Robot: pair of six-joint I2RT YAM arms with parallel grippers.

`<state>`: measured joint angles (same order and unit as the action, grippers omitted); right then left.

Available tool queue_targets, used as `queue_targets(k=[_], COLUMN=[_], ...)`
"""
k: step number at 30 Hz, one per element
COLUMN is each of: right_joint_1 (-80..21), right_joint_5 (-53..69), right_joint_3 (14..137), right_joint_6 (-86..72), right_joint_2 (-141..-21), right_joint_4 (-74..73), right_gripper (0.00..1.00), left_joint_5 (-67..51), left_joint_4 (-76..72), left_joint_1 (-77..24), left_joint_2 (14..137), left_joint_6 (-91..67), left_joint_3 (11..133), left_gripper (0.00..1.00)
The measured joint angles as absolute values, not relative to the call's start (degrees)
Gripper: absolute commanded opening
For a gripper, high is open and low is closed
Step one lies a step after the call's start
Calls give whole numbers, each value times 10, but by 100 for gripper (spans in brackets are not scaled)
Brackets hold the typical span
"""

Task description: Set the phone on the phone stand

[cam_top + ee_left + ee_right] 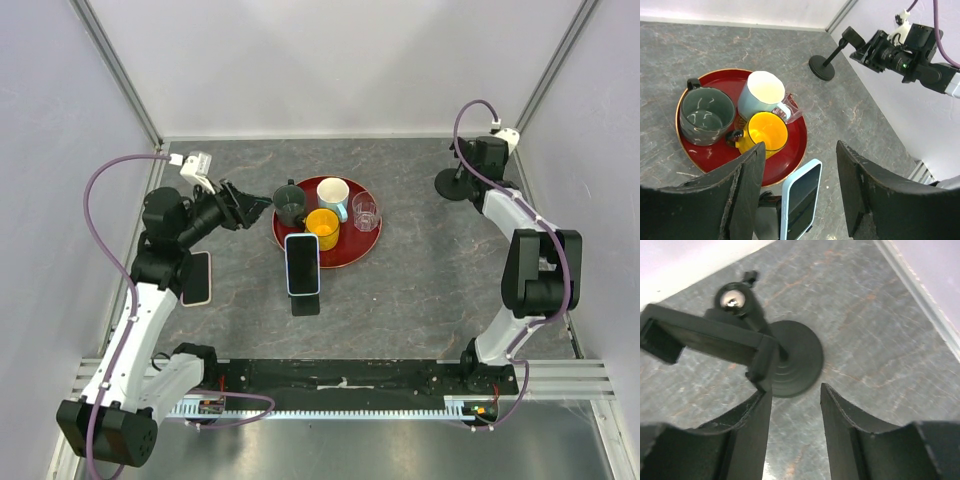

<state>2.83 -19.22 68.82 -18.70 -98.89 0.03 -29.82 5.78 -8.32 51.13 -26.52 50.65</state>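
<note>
Blue phone (302, 264): leaned on a small black stand (305, 303), just in front of the red tray (350, 252).
Pink phone (199, 280): left of the tray, partly hidden by the left arm (150, 300).
Left gripper (255, 205): fingers spread, holding nothing.
Right gripper (796, 390): fingers apart, holding nothing, by a clamp stand (790, 357) far right of the tray.

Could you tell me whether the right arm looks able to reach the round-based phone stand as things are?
Probably yes: the right gripper hangs over the round-based phone stand with its jaws apart, and nothing lies between them.
</note>
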Motion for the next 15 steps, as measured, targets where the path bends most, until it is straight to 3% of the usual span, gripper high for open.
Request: queue_targets(k=[3,5,8,13,15], right_joint_1=[25,23,23,24,24], right_joint_5=[-172,-156,-139,-133,-131], right_joint_3=[702,716,730,733,733], right_joint_6=[-174,-166,-157,-157,-155], right_joint_2=[-1001,-1009,-1013,-1012,-1012], right_joint_4=[22,29,40,43,43], right_gripper=[53,67,72,74,68], left_joint_5=[-308,-316,-324,-332,-332], left_joint_4=[58,58,58,58,58], left_joint_1=[-83,-83,-83,-83,-83], left_joint_2=[526,535,544,548,548], left_joint_6=[-270,-273,-276,-276,-276], left_joint_3=[507,507,507,507,507], left_gripper=[63,62,62,62,63])
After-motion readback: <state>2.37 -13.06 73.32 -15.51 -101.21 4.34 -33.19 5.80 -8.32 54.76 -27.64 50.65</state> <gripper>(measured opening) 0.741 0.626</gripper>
